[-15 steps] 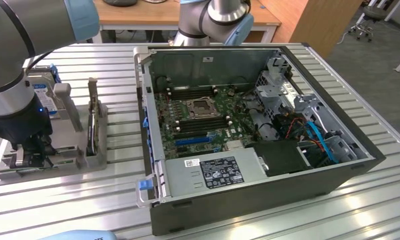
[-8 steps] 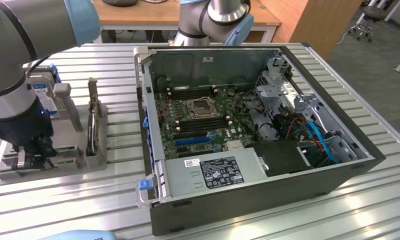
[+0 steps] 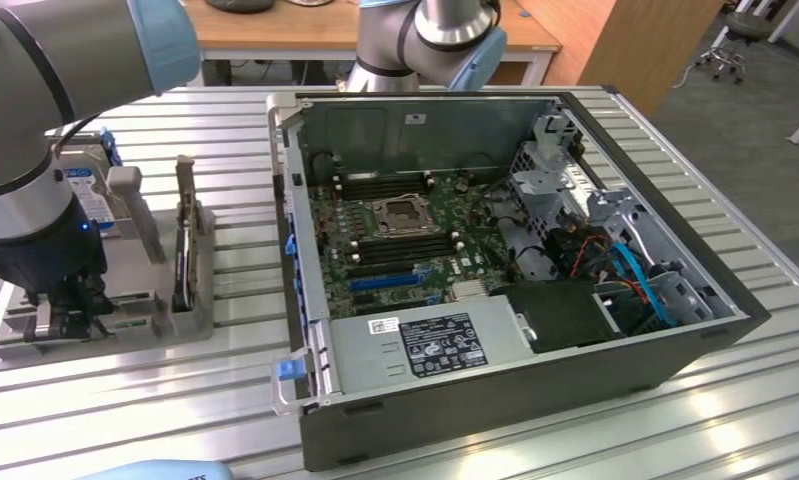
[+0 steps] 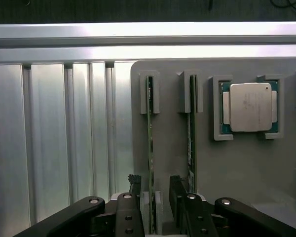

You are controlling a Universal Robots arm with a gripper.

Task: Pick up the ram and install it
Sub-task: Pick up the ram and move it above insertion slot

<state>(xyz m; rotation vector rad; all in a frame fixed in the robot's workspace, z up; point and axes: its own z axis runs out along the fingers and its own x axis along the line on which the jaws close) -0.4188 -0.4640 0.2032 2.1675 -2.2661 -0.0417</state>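
Gripper (image 4: 154, 181) hangs open low over the tray (image 4: 237, 168), fingers (image 4: 176, 192) either side of the ram (image 4: 149, 138), which stands on edge in the slot (image 4: 157, 98) nearest the tray's edge, long axis running between them

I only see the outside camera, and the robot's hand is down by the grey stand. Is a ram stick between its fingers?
Observer: Yes. On the wrist view the gripper is open, and one ram stands on edge between its fingers, a gap on each side.
Operator: Are there more sticks?
Observer: A second green stick stands in the next slot.
Operator: What else is there?
Observer: A square silver processor chip lies flat in its own pocket of the grey holder.
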